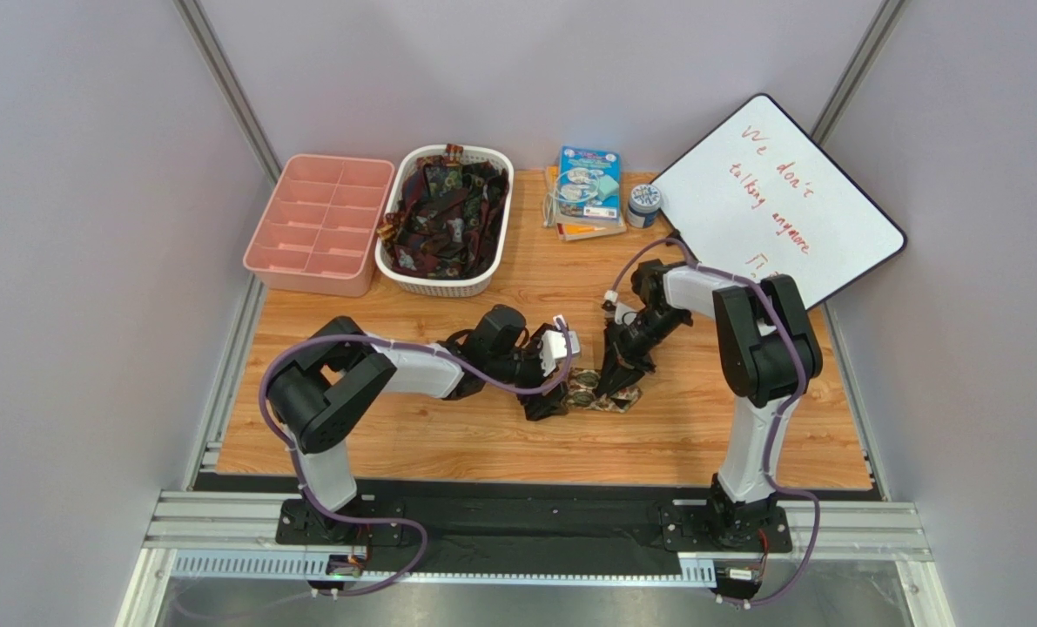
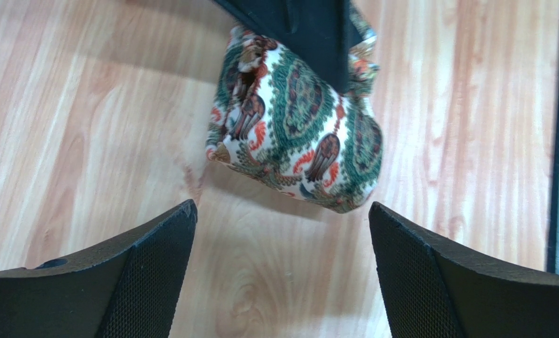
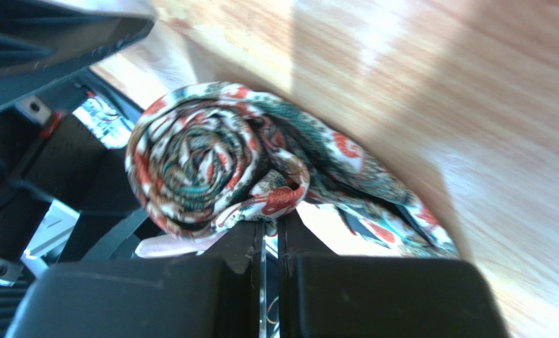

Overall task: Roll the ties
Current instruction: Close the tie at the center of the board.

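Note:
A tie [image 3: 211, 158] with a white, green and red paisley print is wound into a roll on the wooden table [image 1: 694, 418], with a loose tail trailing to the right. My right gripper [image 3: 271, 224] is shut on the fabric at the roll's edge. In the left wrist view the roll [image 2: 296, 134] lies just beyond my left gripper [image 2: 282, 215], which is open, empty and apart from it. From above, the tie [image 1: 598, 388] sits between the left gripper [image 1: 546, 396] and the right gripper [image 1: 619, 370]. More dark ties [image 1: 445, 209] fill a white basket [image 1: 412, 278].
A pink divided tray [image 1: 318, 222] stands at the back left beside the basket. Books [image 1: 586, 190], a small round tin [image 1: 642, 203] and a tilted whiteboard [image 1: 779, 196] are at the back right. A black rail runs along the table's near edge.

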